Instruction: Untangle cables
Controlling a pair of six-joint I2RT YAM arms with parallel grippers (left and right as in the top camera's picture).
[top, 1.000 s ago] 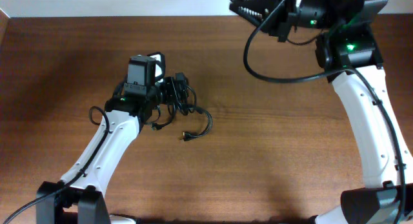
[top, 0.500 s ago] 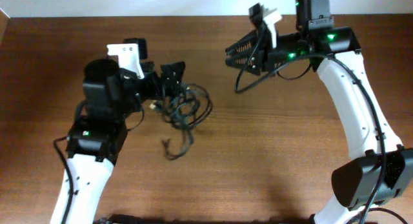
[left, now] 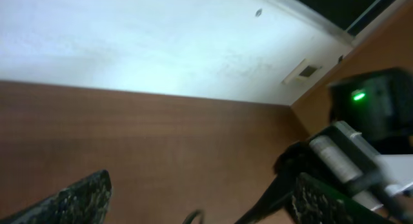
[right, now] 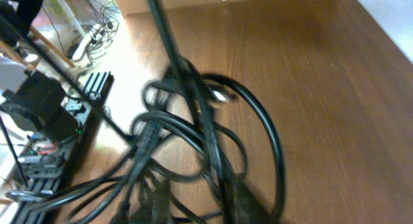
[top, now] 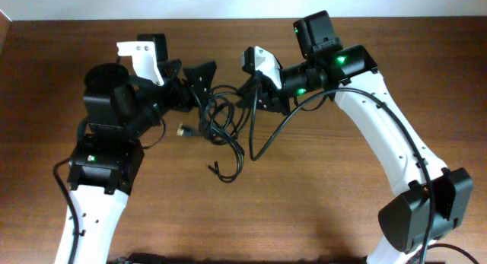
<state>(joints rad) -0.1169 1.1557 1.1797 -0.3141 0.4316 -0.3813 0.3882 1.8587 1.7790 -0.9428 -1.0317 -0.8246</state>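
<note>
The cables are a loose black tangle hanging between my two raised grippers, with one end trailing down to the wooden table. A light-tipped plug sticks out on the left. My left gripper is at the tangle's left side. In the left wrist view its gripper is open, the fingers wide apart and only a bit of cable showing low between them. My right gripper meets the tangle from the right. In the right wrist view, blurred loops of the cables fill the frame and run between the narrow-set jaws of the right gripper.
The right arm's own thicker black cable loops down just right of the tangle. The right arm shows close in the left wrist view. A pale wall runs along the table's far edge.
The right arm has swung left and down from the far edge to reach the tangle. The left arm has lifted the cables, which now hang looser and more spread.
</note>
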